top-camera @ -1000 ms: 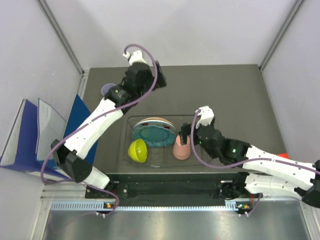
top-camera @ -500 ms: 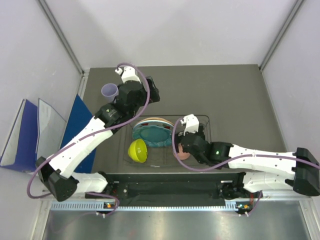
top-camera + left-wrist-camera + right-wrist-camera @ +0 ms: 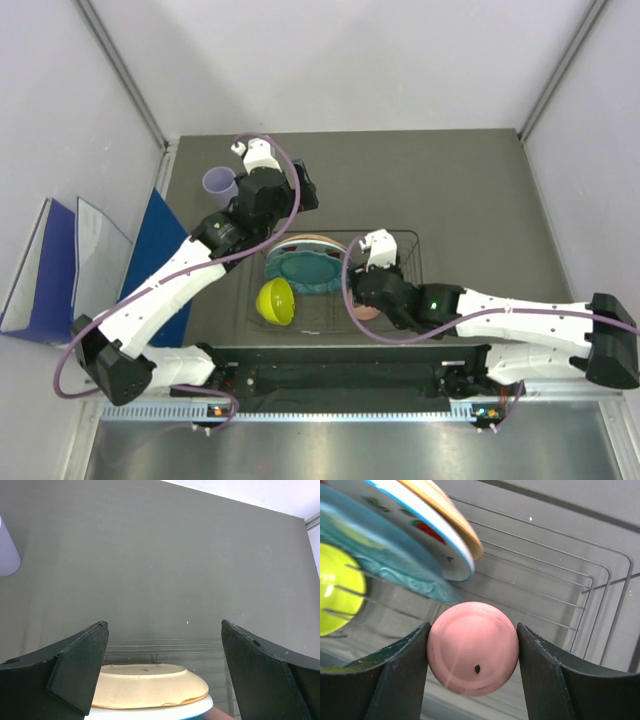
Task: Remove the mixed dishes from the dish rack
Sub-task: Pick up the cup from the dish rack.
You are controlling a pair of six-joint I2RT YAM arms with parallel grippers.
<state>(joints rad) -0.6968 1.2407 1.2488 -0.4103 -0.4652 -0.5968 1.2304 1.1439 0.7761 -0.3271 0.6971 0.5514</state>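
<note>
The right gripper (image 3: 473, 636) is in the rack (image 3: 600, 605), its fingers (image 3: 402, 670) closed against both sides of the pink cup (image 3: 472, 652); the cup stands base up in the rack's near right part. Left of it three plates stand on edge: teal plate (image 3: 380, 555) nearest, then white plate (image 3: 435, 535), then peach plate (image 3: 450, 515) farthest. The bowl (image 3: 276, 301) lies at the rack's near left. The left gripper (image 3: 164, 628) hangs over the rack's far edge above the peach plate, fingers wide, holding nothing. The lavender cup (image 3: 220, 183) stands upright on the table (image 3: 450, 180), far left, outside the rack.
</note>
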